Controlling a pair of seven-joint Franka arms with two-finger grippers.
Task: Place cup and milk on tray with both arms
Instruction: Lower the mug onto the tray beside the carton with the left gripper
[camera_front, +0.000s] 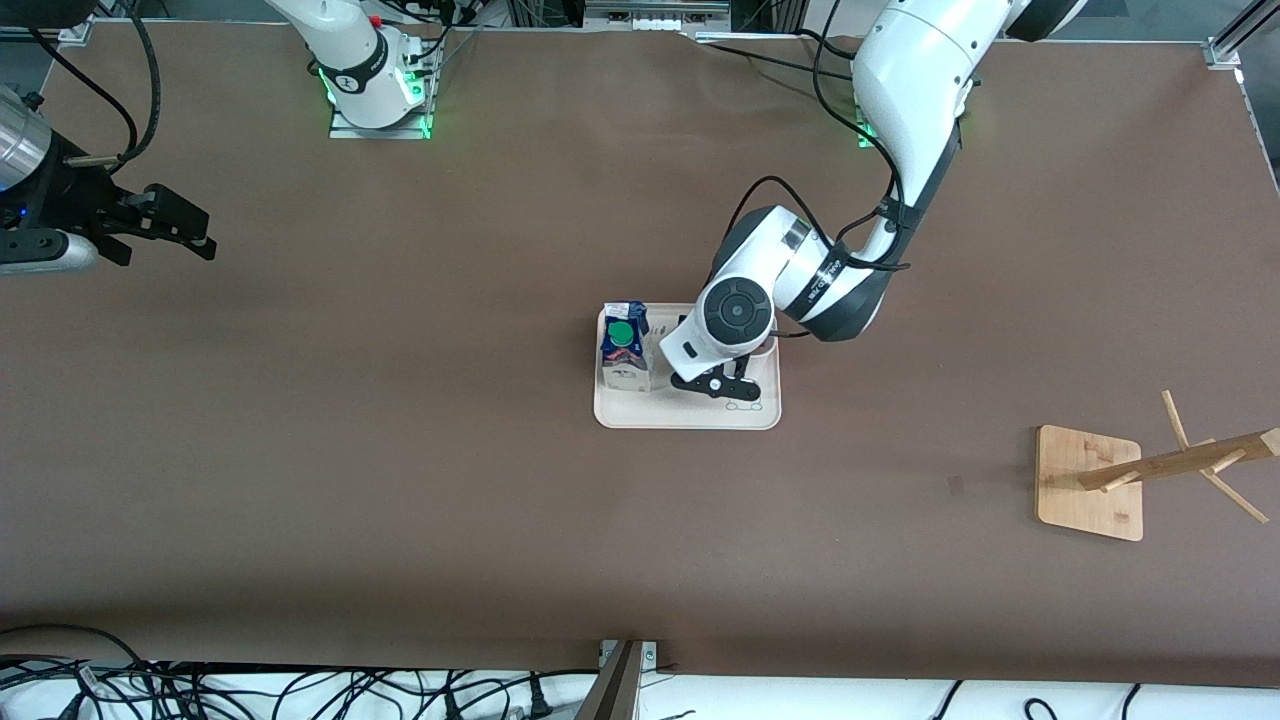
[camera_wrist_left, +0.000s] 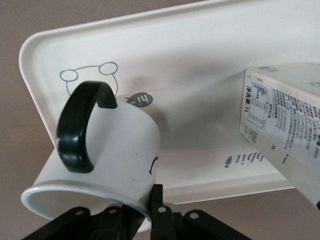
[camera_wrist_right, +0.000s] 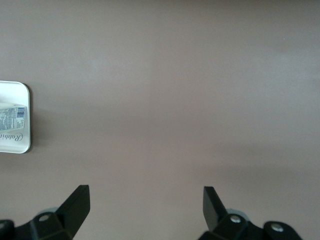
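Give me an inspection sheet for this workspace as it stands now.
Surface: brown table, bare around the tray.
Job's things: milk stands on the tray; cup is held tilted over the tray, beside the milk.
Clutter: wooden rack toward the left arm's end of the table.
Tools: left tool shut on the cup's rim; right tool open, waiting over bare table.
Cables: loose bundle along the table's near edge.
Surroundings: equipment beyond the table's far edge.

Shown: 1 tray (camera_front: 690, 418), 1 milk carton (camera_front: 624, 347), 1 cup (camera_wrist_left: 100, 165), 1 wooden rack (camera_front: 1090, 482), 2 robot arms, 2 grippers.
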